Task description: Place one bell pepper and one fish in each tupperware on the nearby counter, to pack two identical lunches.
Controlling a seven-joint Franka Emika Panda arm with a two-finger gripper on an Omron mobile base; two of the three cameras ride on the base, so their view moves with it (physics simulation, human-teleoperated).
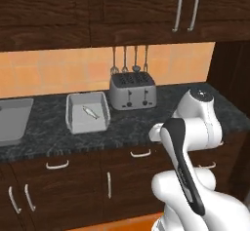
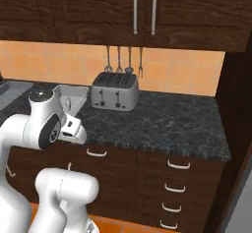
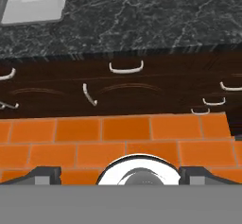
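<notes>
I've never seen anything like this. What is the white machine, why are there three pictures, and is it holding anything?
It is a rendered kitchen with a white robot arm on a driving base. Two cameras ride behind the arm, left and right. The third sits on its hand, looking down at orange floor tiles and drawer fronts; the gripper is open and holds nothing. On the dark stone counter stand a steel toaster and a grey tupperware with a fish inside. At the far left edge lies another grey tray, partly cut off.
</notes>
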